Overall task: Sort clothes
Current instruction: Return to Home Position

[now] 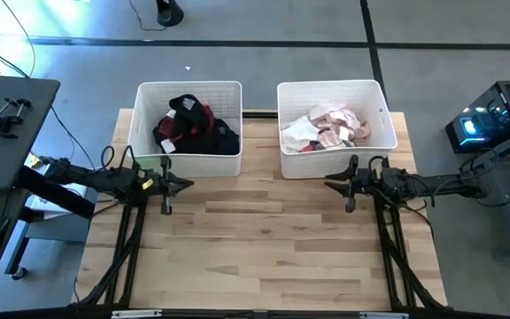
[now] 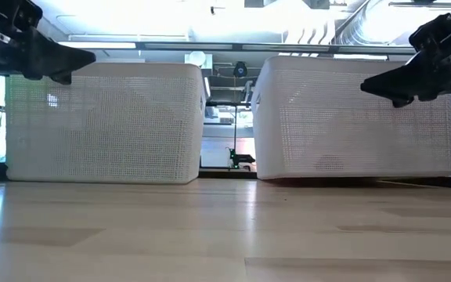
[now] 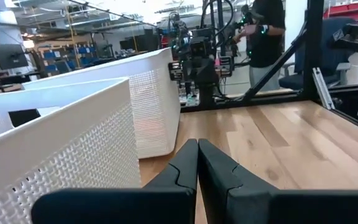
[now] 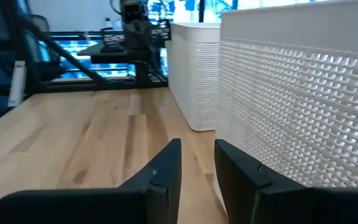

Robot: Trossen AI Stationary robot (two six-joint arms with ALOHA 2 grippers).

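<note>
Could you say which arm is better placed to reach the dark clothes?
Probably left: the left gripper hovers before the bin holding the dark clothes; the right gripper fronts the other bin.

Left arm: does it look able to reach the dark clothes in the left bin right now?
Probably yes. The left gripper sits shut and empty in front of the left bin, whose top is open, and nothing covers the dark clothes. It would first have to rise over the front wall.
</note>
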